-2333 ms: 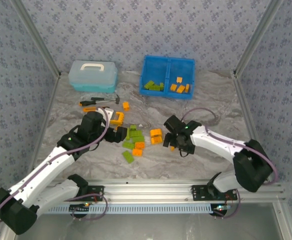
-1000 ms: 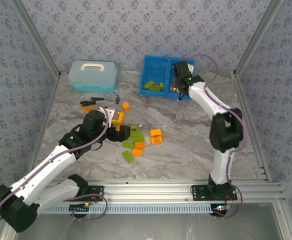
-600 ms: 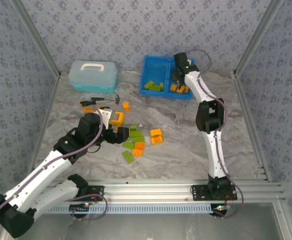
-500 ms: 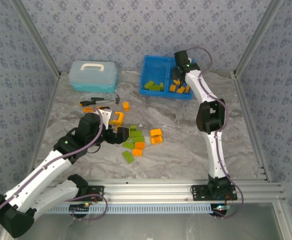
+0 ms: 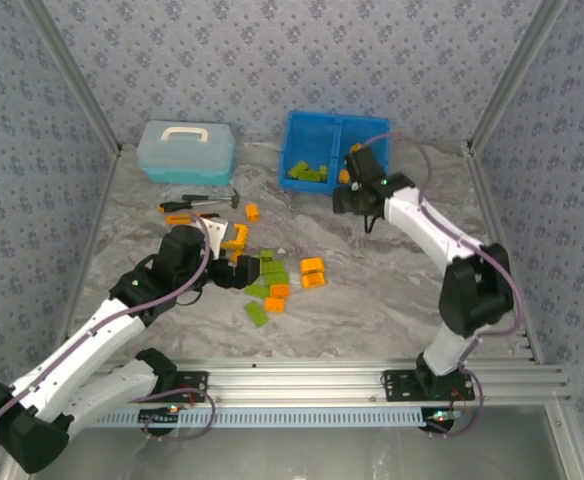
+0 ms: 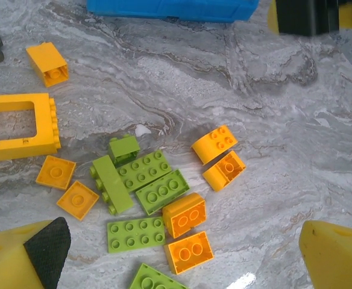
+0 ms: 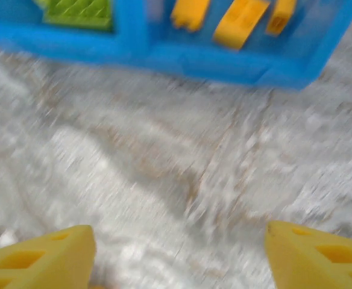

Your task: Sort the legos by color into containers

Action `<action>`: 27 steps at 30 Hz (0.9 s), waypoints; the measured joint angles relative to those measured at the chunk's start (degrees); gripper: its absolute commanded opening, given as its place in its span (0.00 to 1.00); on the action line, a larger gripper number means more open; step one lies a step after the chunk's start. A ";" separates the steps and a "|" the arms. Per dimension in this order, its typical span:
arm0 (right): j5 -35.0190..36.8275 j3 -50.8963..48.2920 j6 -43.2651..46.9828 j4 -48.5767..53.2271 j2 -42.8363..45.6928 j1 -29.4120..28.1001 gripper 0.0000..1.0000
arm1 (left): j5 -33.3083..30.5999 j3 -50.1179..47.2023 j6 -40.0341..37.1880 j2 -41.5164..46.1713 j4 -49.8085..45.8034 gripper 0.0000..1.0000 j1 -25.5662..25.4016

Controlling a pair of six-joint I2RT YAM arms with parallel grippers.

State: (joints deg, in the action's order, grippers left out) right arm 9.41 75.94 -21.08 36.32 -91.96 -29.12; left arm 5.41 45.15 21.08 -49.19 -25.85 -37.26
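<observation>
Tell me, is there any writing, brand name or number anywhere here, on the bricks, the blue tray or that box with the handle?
No readable text anywhere.
The legos show only plain studs, with nothing legible on them.
The blue tray and the pale blue lidded box carry no visible label or number.
The right wrist view is motion-blurred, so any fine print there could not be read.
</observation>
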 measured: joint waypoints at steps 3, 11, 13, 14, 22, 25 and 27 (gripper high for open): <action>-1.53 -4.70 -1.95 0.13 1.86 -5.09 1.00 | 0.04 -0.13 -0.24 0.02 1.31 0.99 -0.04; -2.86 -6.54 -7.87 -0.33 -3.80 -12.59 1.00 | 0.15 -0.48 -0.33 -0.87 2.56 0.99 -0.04; -2.75 -5.70 -8.59 -0.42 -7.08 -13.60 1.00 | 0.13 -0.61 -0.48 -0.92 2.54 0.99 -0.04; -2.73 -5.31 -8.96 -0.50 -8.70 -13.92 1.00 | 0.13 -0.66 -0.50 -0.92 2.54 0.99 -0.04; -2.54 -3.26 -9.51 -1.73 -17.33 -14.45 0.91 | -0.52 -0.72 -0.72 -0.83 2.51 0.99 -0.04; -1.84 -2.80 -9.53 -2.01 -18.84 -14.53 0.74 | -0.72 -0.72 -0.90 -0.83 2.51 0.99 -0.04; -1.88 -2.36 -9.94 -2.73 -18.95 -14.60 0.64 | -0.72 -0.72 -0.96 -0.83 2.54 0.99 -0.04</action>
State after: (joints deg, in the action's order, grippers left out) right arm 7.53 73.58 -31.03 33.58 -110.91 -43.72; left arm 4.69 44.42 20.12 -50.02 -23.31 -37.30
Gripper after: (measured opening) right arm 0.728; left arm 0.994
